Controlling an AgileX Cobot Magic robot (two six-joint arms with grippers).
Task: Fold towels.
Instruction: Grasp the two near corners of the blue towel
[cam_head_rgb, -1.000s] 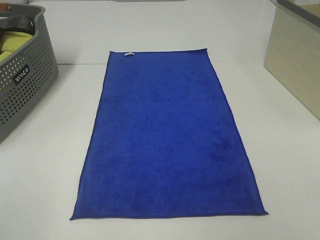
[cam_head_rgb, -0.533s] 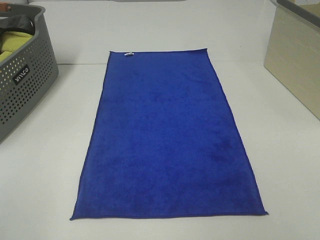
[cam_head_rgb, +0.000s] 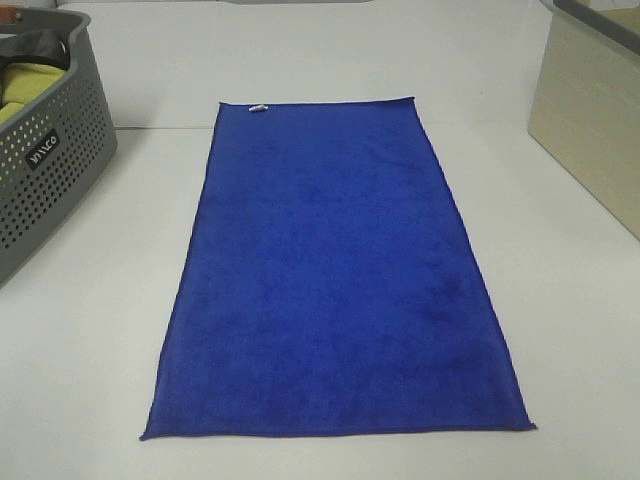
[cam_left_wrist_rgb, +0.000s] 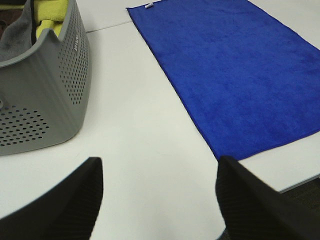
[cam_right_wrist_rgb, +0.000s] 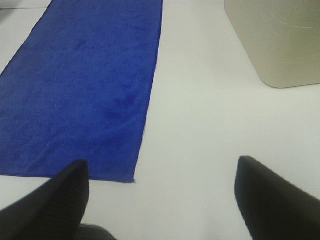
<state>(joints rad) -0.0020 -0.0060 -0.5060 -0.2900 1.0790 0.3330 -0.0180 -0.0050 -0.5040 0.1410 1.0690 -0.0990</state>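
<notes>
A royal-blue towel (cam_head_rgb: 335, 275) lies spread flat, unfolded, along the white table, with a small white tag (cam_head_rgb: 257, 108) at its far edge. It also shows in the left wrist view (cam_left_wrist_rgb: 235, 70) and the right wrist view (cam_right_wrist_rgb: 82, 85). My left gripper (cam_left_wrist_rgb: 159, 187) is open and empty above bare table, to the left of the towel's near left corner. My right gripper (cam_right_wrist_rgb: 162, 192) is open and empty above bare table, just right of the towel's near right corner. Neither gripper shows in the high view.
A grey perforated basket (cam_head_rgb: 45, 170) stands at the left with a yellow-green cloth (cam_left_wrist_rgb: 50, 20) inside. A beige bin (cam_head_rgb: 590, 110) stands at the right. The table's front edge (cam_left_wrist_rgb: 300, 182) runs just past the towel's near hem.
</notes>
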